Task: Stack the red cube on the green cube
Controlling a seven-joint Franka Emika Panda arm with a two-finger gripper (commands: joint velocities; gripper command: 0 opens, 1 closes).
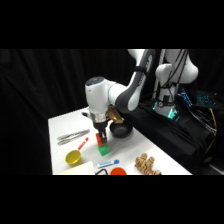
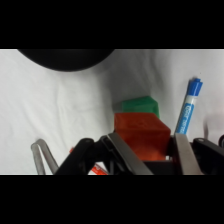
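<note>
The red cube (image 2: 141, 134) sits between the two fingers of my gripper (image 2: 152, 155), which is shut on it. In the side view the gripper (image 1: 101, 137) comes straight down over the green cube (image 1: 104, 150), and the red cube (image 1: 100, 142) shows just above it. From the wrist, the green cube (image 2: 138, 106) peeks out from behind and below the red one. I cannot tell whether the two cubes touch.
A black bowl (image 1: 121, 130) stands just behind the gripper. Metal tongs (image 1: 73, 135) and a red-tipped marker (image 1: 83, 143) lie to the left, a yellow cup (image 1: 73, 158) in front of them. A blue marker (image 1: 108, 163), a red disc (image 1: 118, 171) and wooden pieces (image 1: 146, 164) lie near the front edge.
</note>
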